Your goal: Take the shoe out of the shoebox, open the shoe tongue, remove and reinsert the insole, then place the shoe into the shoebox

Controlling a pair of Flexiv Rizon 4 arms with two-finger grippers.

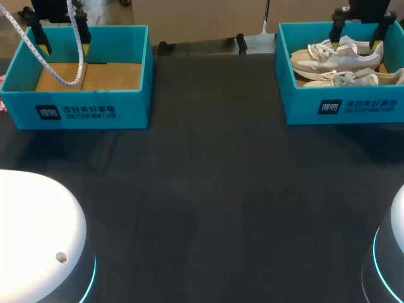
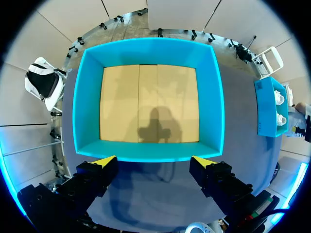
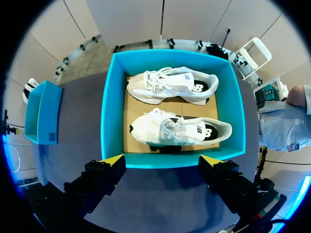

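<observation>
Dark tabletop (image 1: pixel 202 189): two pale shoes (image 3: pixel 180 131) lay side by side in the right shoebox (image 1: pixel 344 107).
Above that box hung the right gripper (image 3: pixel 163 160), fingers spread wide and holding nothing; the left gripper (image 2: pixel 154 161), equally spread, hung over the left shoebox (image 2: pixel 87 97), which showed only its cardboard floor.

The right shoebox (image 1: pixel 297 101) runs off the head view's edge; its front wall hides the sole of the front shoe (image 1: pixel 344 78), ahead of the jaws; the right gripper (image 1: pixel 355 41) is cut off above its fingers.
</observation>
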